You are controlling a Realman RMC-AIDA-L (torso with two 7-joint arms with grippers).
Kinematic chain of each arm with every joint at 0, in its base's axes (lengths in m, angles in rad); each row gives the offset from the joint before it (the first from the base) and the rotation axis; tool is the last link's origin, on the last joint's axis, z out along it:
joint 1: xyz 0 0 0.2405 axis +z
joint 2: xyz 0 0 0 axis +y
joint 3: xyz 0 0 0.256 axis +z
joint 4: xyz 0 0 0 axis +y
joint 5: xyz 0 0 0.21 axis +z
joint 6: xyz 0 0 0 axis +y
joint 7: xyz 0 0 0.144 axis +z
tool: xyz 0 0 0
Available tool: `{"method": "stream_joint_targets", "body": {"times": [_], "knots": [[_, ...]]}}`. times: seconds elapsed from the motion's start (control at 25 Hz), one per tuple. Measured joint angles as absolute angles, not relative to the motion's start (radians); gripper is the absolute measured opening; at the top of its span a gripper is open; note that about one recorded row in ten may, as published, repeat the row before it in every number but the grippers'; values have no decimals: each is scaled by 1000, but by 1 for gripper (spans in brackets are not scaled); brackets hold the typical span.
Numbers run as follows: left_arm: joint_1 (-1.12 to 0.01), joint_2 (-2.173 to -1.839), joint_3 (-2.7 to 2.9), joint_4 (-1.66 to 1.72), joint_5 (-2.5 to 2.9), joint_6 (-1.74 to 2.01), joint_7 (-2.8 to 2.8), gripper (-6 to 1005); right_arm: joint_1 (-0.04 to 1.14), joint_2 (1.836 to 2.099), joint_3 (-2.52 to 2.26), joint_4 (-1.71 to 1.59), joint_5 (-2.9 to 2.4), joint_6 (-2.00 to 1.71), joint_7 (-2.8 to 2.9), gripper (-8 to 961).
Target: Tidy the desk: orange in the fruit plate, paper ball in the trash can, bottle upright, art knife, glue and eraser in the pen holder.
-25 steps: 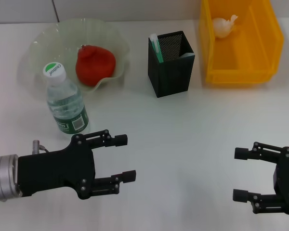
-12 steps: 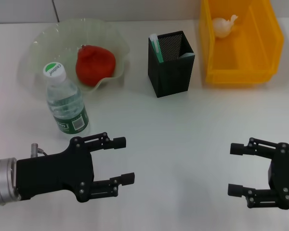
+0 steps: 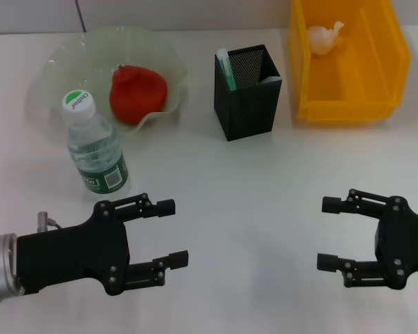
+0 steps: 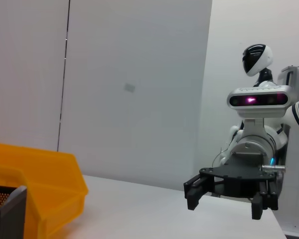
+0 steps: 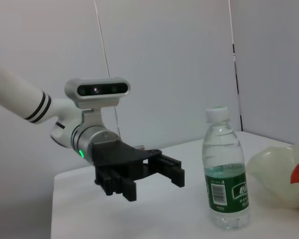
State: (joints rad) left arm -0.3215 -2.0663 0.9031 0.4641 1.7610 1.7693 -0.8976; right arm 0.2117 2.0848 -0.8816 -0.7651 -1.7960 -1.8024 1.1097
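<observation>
The light is bright and even, from above, and the white desk [image 3: 265, 188] shows only soft, weak shadows beside the pen holder [image 3: 248, 92] and the bottle [image 3: 96, 147]. There is a little glare on the glossy rim of the fruit plate [image 3: 56, 69] and on the yellow trash can [image 3: 348, 104]. All three views look sharp, without motion blur.

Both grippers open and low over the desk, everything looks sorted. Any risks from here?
1. The bottle stands upright just beyond the left gripper; a forward or sideways swing could topple it.
2. The bottle also sits near the plate rim, so a knock could shove the plate and the orange.
3. The right gripper faces the left one across bare desk; moving both inward risks a clash.
</observation>
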Motion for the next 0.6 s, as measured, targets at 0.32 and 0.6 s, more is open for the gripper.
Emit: {"method": "stream_joint_targets", "body": {"times": [0.32,0.6], "knots": [[-316,-2066,902,462,1761,1769,-889,738,233,2084,-883,-750,-1798,-1789,1109,838],[-309,-2067,902,459,1760,1769,-879,738,235,2085,-883,-749,-1800,-1783,1109,839]]}}
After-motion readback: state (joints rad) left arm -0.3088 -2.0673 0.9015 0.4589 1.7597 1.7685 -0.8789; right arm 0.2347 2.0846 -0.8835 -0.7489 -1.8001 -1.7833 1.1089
